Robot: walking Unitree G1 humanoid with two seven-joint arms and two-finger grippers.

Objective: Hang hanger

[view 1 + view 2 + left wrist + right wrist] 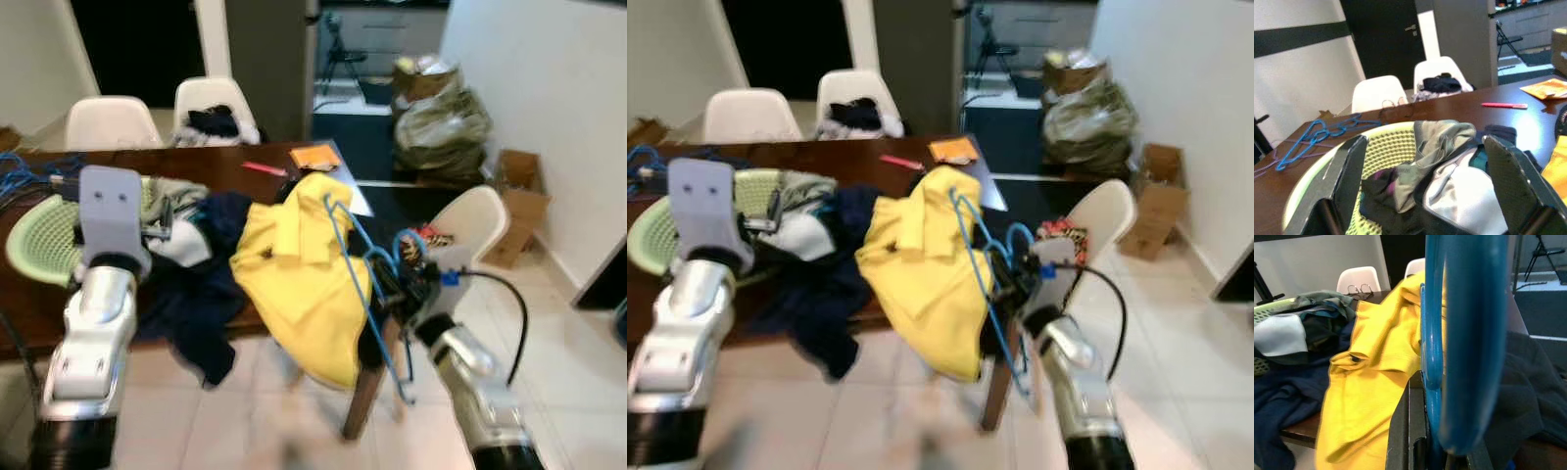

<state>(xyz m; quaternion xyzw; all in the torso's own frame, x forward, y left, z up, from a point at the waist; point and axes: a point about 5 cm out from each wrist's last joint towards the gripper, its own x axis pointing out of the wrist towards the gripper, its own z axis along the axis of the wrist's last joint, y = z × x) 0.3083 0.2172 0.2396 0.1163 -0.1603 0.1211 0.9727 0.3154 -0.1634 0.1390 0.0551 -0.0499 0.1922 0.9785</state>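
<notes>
At the near right corner of the dark wooden table (265, 162), the right gripper (400, 277) is closed on a blue hanger (364, 284); the right wrist view shows the blue wire clamped between the black fingers (1409, 431). The hanger stands roughly upright, its frame against a yellow garment (299, 269) that drapes over the table edge. A dark navy garment (196, 294) lies beside the yellow one and hangs toward the tiled floor. The left gripper (1425, 196) is raised over a green basket (44, 235) of clothes, fingers spread wide, holding nothing. More blue hangers (1317, 134) lie on the table behind the basket. A white chair (468, 227) stands just beyond the right gripper, possibly touching the table corner.
</notes>
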